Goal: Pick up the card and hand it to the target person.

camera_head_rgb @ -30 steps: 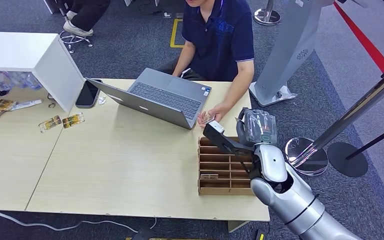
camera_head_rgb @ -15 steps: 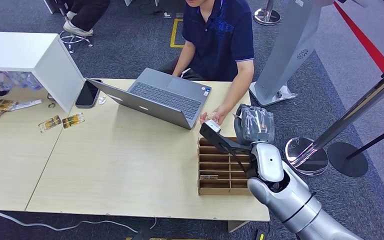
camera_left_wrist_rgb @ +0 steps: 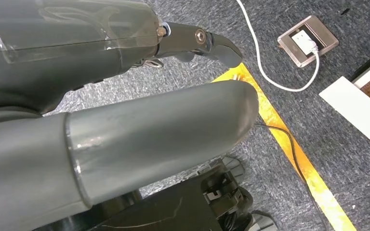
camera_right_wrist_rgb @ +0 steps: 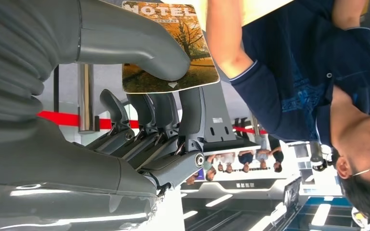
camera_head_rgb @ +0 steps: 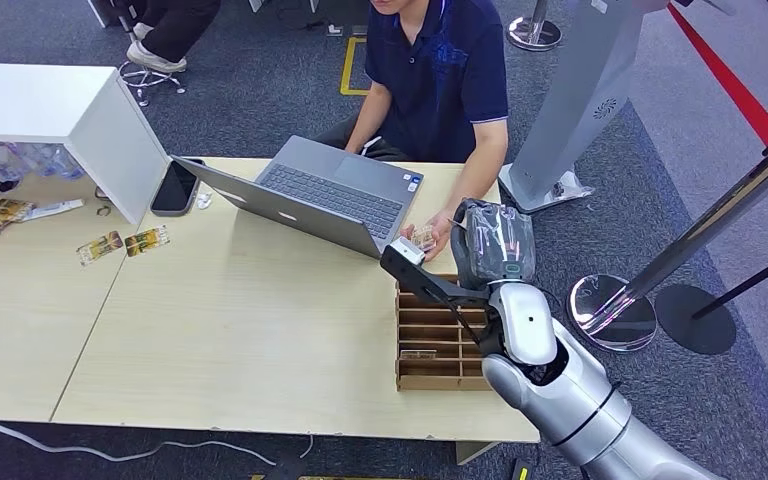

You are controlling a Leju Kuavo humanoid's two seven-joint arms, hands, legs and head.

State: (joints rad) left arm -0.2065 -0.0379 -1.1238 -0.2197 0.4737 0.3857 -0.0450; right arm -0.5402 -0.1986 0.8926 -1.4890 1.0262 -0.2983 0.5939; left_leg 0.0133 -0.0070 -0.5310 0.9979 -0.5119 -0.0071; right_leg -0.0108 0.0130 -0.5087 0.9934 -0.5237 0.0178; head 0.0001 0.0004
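The right robot hand [camera_right_wrist_rgb: 139, 86] held the card [camera_right_wrist_rgb: 169, 45] pinched between its thick thumb on the printed face and the darker fingers [camera_right_wrist_rgb: 164, 113] behind it, which left most of the picture side open and one end free for someone to take. In the head view that robot hand [camera_head_rgb: 488, 240] stood raised over the bench's far right corner, just past the slotted wooden rack [camera_head_rgb: 440, 335] at the bench's right edge, with the card carried toward the seated person [camera_head_rgb: 440, 75]. The person's hand [camera_head_rgb: 428, 236] lay on the bench [camera_head_rgb: 240, 320] beside the near right corner of the laptop [camera_head_rgb: 305, 195], close to the robot hand, and something small seemed to be in it, though I could not tell what. That reach looked like the offering step of the handover, the card brought to the person's side rather than laid down.

The left robot hand [camera_left_wrist_rgb: 125, 115] hung low over the carpet, its fingers curled toward the thumb with nothing seen in them.

Compared with a second earlier, the right arm had swung leftward along the far edge of the rack, so the robot hand stood nearer the laptop and the person's hand. The person's hand had stayed in much the same spot. The laptop and rack had not shifted.
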